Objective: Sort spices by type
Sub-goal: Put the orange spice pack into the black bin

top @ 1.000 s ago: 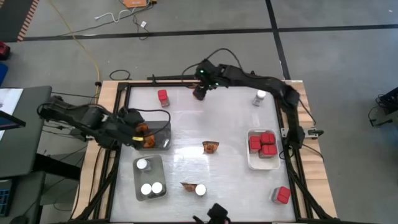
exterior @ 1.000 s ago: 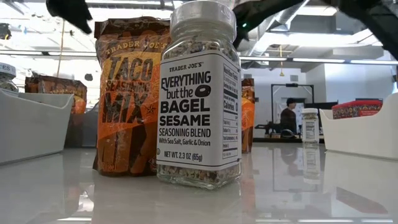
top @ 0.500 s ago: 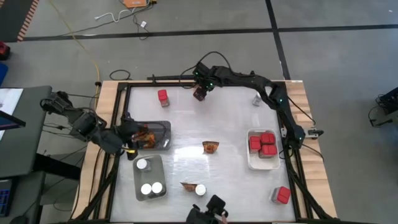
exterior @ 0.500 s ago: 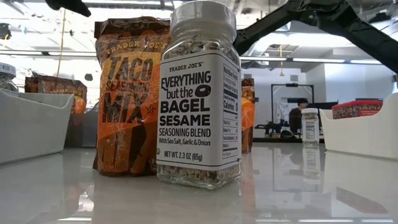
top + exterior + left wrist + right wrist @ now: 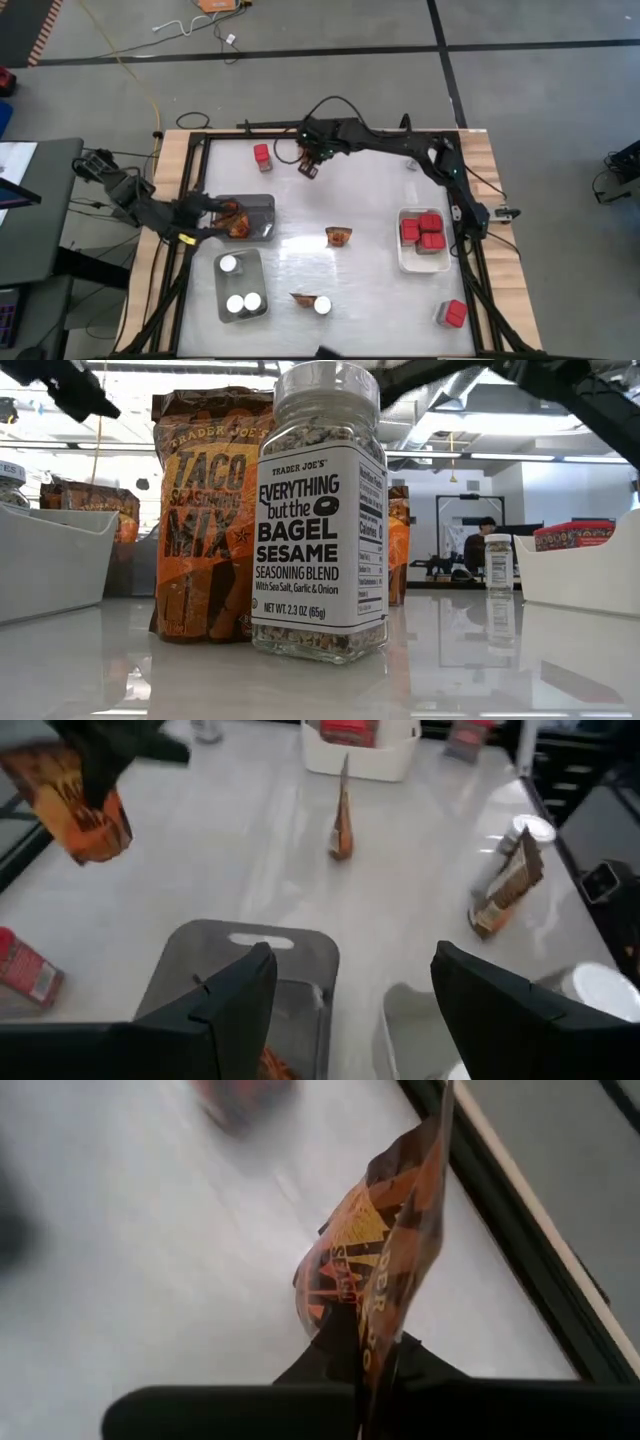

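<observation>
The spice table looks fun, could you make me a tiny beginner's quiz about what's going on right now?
1. True or false: the right gripper is shut on an orange-brown packet.
2. How many red boxes lie in the white tray?
3. The left gripper hovers open over: A) the white tray, B) the dark grey tray holding packets, C) bare table.

Key: 1 true; 2 three; 3 B.
</observation>
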### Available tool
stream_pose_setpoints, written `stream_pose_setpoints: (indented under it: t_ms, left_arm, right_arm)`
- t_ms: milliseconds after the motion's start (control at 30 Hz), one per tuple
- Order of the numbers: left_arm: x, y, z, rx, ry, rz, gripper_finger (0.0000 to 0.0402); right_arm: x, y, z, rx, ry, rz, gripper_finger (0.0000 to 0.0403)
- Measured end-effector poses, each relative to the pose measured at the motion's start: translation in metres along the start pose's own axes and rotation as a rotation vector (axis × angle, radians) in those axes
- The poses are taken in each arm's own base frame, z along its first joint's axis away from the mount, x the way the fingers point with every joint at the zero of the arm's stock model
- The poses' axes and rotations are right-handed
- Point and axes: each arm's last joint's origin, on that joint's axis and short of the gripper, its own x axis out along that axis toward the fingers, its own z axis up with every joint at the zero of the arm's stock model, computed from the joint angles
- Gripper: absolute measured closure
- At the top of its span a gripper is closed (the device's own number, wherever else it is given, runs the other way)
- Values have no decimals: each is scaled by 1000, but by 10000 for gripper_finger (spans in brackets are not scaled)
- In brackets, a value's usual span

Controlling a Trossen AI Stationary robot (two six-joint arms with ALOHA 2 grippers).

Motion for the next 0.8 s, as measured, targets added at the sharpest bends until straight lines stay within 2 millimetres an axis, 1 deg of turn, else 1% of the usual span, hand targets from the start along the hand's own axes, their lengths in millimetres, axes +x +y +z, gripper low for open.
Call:
stream_pose_setpoints:
  t_ms: [100,233,333,433,467,533,633,733,800]
  left_arm:
    - [-8,10,-10,11,-45,-38,145]
    - [-20,23,-17,-12,-126,-78,145]
    - [-30,30,-19,-32,-181,-128,145]
    - [-37,35,-21,-54,-218,-152,145]
    - [-38,36,-22,-59,-225,-155,145]
    - [-39,37,-22,-62,-230,-157,145]
    - [-38,36,-22,-59,-227,-162,145]
    - [-38,36,-21,-54,-228,-166,146]
    - [-38,36,-21,-53,-227,-166,145]
  right_arm:
    - [-33,30,15,-59,-103,49,386]
    - [-72,75,31,-212,-248,119,386]
    - [-91,110,36,-320,-372,202,386]
    - [-102,136,35,-363,-453,247,386]
    - [-103,141,34,-365,-459,260,386]
    - [-103,144,33,-348,-457,271,386]
    - [-93,146,34,-310,-457,273,386]
    - [-69,152,31,-288,-432,288,386]
    - [-54,157,26,-276,-373,296,386]
